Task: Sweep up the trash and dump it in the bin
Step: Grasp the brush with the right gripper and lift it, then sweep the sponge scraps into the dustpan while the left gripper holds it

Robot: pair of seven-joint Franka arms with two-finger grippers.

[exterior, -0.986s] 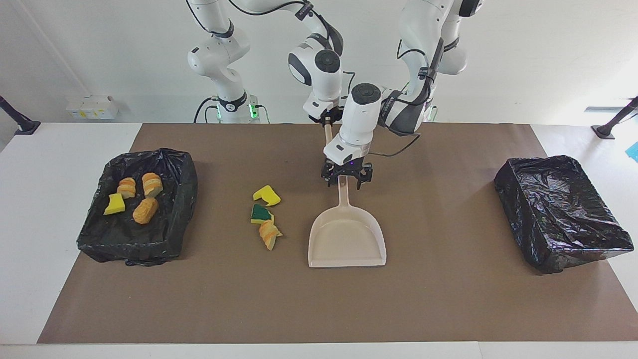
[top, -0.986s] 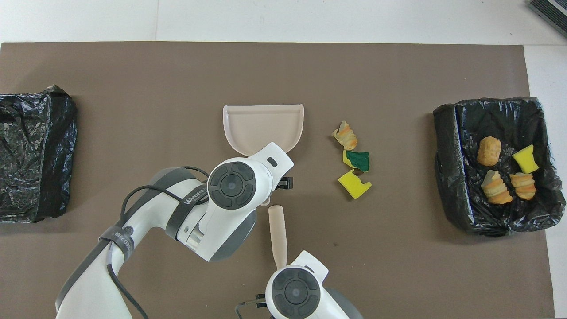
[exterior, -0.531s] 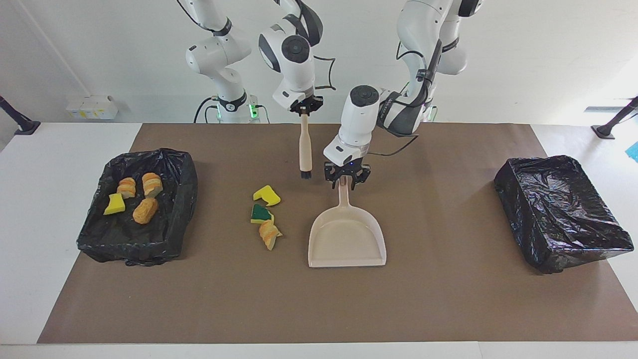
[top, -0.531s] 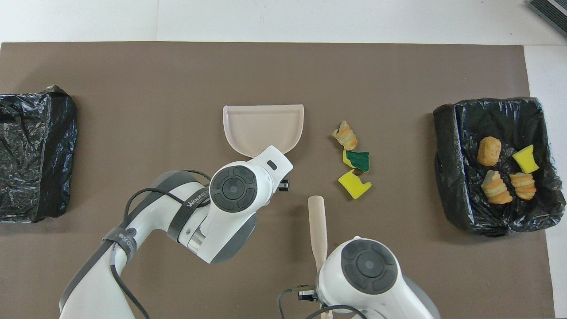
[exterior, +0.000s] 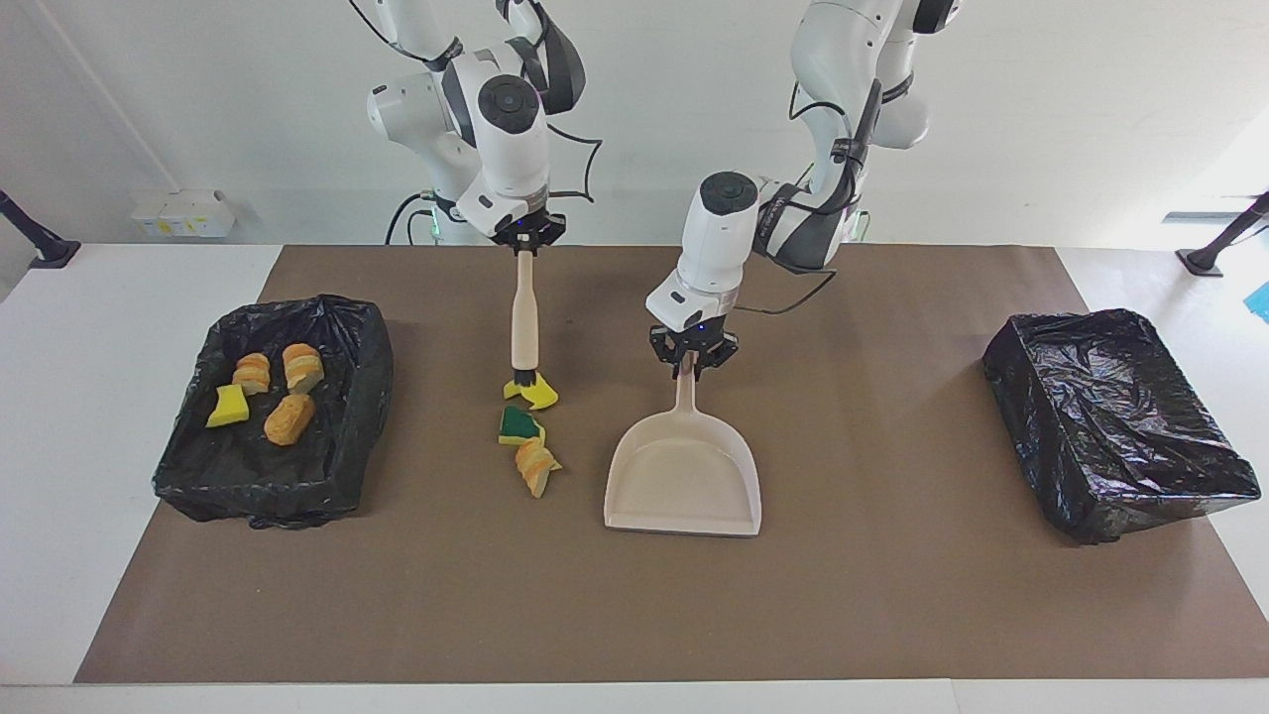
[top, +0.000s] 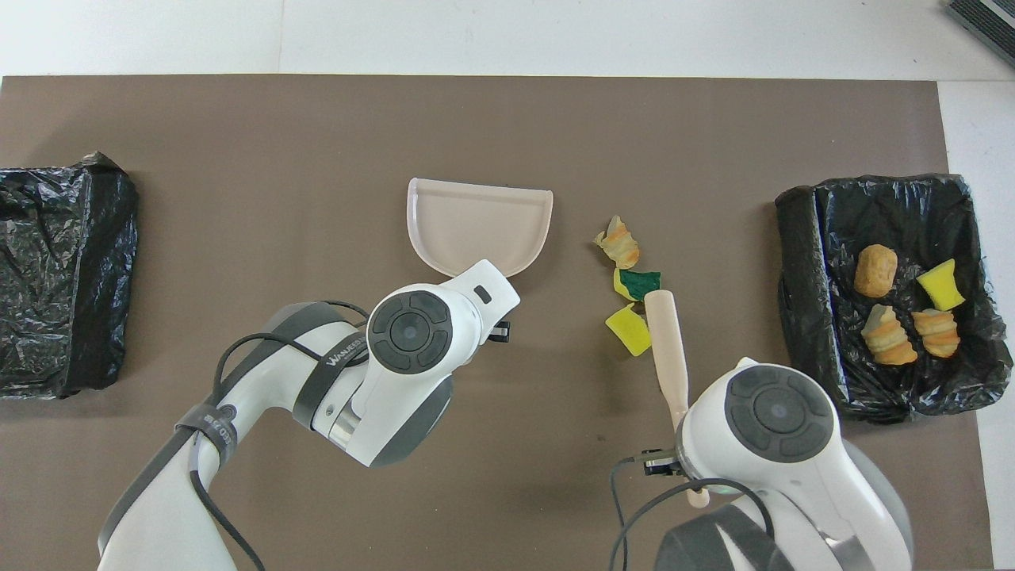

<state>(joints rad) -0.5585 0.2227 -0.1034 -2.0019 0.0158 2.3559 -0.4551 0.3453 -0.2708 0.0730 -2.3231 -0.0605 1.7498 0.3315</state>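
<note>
The right gripper (exterior: pixel 524 247) is clamped on the top of the brush (exterior: pixel 523 322), which is held nearly level with its bristles at the yellow sponge (exterior: pixel 535 395). The left gripper (exterior: pixel 692 363) has its jaws clamped on the dustpan (exterior: pixel 684 476) handle. Three scraps (exterior: pixel 527 436) lie on the tabletop (exterior: pixel 892 615) beside the pan; four scraps (exterior: pixel 266 395) sit in the bin (exterior: pixel 367 357) at the right arm's end.
</note>
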